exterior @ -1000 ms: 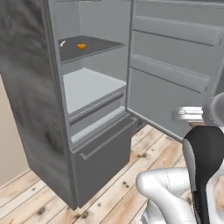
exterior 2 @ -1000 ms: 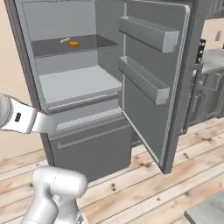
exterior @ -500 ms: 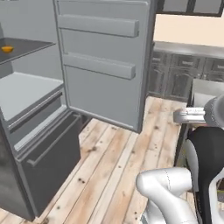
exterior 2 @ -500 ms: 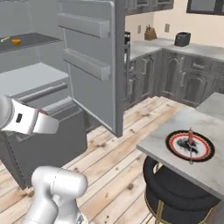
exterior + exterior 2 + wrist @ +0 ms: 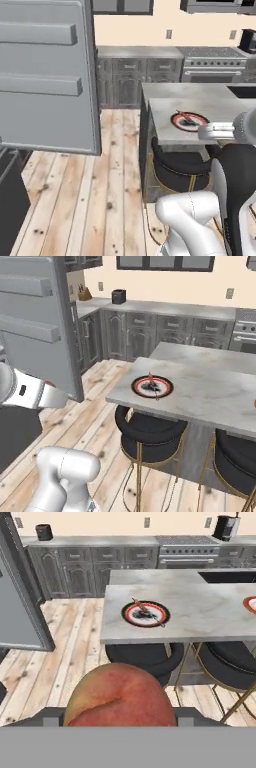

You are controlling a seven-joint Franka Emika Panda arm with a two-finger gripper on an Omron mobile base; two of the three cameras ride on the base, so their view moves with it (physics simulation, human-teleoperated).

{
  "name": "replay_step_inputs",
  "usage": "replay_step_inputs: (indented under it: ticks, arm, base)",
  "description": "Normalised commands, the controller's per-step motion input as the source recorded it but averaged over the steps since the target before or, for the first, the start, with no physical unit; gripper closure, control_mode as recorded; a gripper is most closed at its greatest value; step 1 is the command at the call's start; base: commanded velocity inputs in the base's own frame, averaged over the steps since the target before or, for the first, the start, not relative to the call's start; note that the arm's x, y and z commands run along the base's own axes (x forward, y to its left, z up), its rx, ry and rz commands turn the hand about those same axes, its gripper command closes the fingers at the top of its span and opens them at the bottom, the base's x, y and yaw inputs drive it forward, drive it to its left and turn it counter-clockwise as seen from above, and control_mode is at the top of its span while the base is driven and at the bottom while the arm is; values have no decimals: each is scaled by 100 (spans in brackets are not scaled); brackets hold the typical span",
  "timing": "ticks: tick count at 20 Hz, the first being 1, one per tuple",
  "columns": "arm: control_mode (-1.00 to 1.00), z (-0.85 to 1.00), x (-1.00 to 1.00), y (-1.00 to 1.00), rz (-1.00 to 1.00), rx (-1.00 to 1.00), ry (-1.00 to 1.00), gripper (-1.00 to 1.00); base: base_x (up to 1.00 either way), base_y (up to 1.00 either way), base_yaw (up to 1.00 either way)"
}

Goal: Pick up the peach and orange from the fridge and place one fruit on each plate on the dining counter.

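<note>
The peach (image 5: 120,696), mottled red and yellow, sits close at the bottom of the hand view, and my gripper (image 5: 120,716) is shut on it, with a dark finger (image 5: 50,716) on either side. Ahead stands the dining counter (image 5: 200,614), also seen from the base (image 5: 165,107) (image 5: 210,393). One red-rimmed plate (image 5: 127,614) (image 5: 175,120) (image 5: 136,387) lies near its front left corner with a thin stick-like item across it. A second plate (image 5: 251,604) is cut off by the right edge. The fridge door (image 5: 45,75) (image 5: 35,321) hangs open on the left. The orange is out of view.
Round black stools (image 5: 145,654) (image 5: 180,167) (image 5: 150,431) with gold legs are tucked under the counter's near edge. Dark wall cabinets (image 5: 75,572) and an oven (image 5: 187,554) line the back. Open wooden floor (image 5: 100,180) lies between fridge door and counter.
The whole picture has swung from the fridge's shelves to the dining counter, so the base has turned. The gripper's hold has not changed.
</note>
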Motion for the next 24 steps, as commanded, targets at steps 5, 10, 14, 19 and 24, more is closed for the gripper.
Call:
replay_step_inputs:
  ticks: [5,10,14,19,24]
  arm:
    - [100,0,0,0,0,0,0,100]
    - [100,0,0,0,0,0,0,100]
    - [100,0,0,0,0,0,0,100]
    - [100,0,0,0,0,0,0,100]
    - [100,0,0,0,0,0,0,100]
  base:
    - [-31,-69,-49]
    - [-1,-88,-28]
    - [19,-82,-8]
    - [53,-73,1]
    - [72,-59,8]
